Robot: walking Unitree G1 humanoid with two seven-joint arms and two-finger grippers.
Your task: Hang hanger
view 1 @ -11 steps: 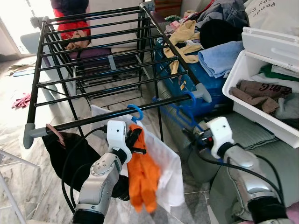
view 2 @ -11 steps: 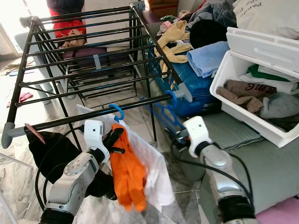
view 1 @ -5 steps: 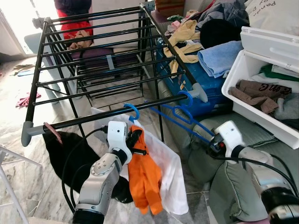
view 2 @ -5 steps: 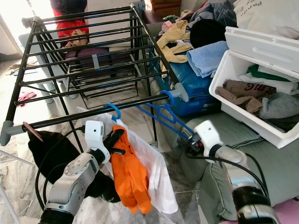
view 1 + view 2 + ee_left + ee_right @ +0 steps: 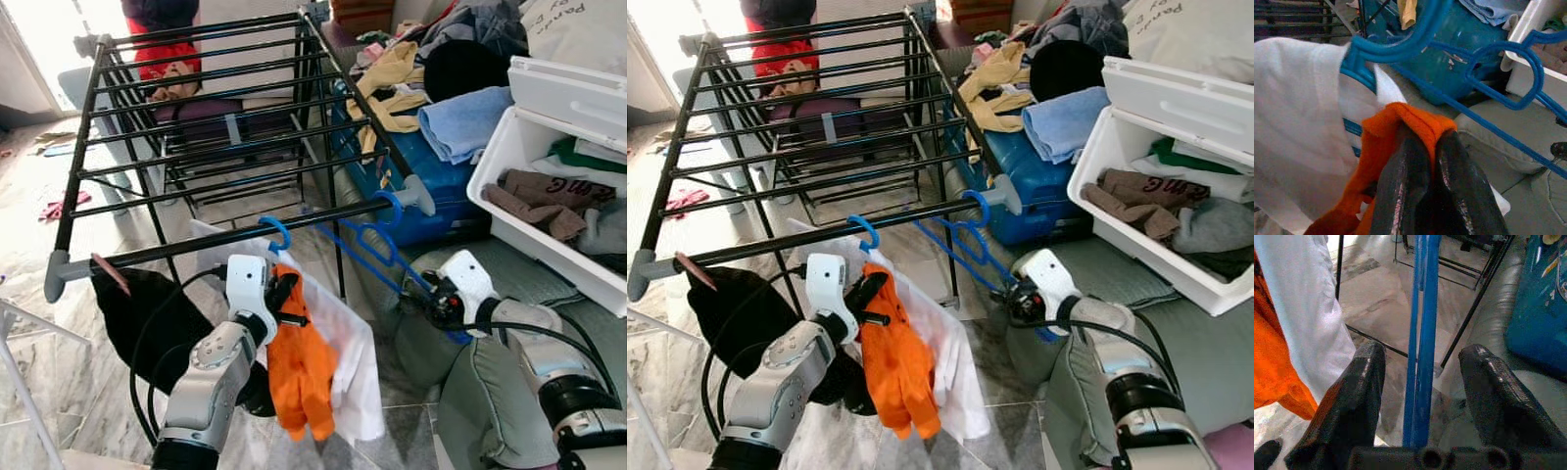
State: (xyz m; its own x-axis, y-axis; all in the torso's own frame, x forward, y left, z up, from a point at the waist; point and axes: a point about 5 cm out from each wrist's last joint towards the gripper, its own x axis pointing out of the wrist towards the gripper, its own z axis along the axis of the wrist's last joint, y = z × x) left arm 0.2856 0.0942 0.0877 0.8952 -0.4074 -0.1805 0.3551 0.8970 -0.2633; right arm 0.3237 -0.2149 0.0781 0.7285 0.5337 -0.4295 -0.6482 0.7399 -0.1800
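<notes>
I count two blue hangers on the drying rack [image 5: 211, 147]: one hanger [image 5: 277, 233] carries a white shirt [image 5: 343, 343], and an empty hanger [image 5: 387, 245] is hooked near the rail's right end. My left gripper [image 5: 1422, 161] is pinched shut on an orange cloth [image 5: 299, 367]. My right gripper [image 5: 1422, 382] is spread apart around the empty hanger's bar, and I can read "eme" on a brown garment [image 5: 1136, 201] in the white bin [image 5: 1176, 108].

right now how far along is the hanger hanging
Mostly done. Two blue hooks sit over the rack's front bar: the white shirt's hanger, and an empty blue hanger hooked near the bar's right end. In hand: the left gripper is shut on the orange garment. The right gripper has its fingers open around the empty hanger's lower bar. Left: letting go and drawing the right gripper back.
</notes>
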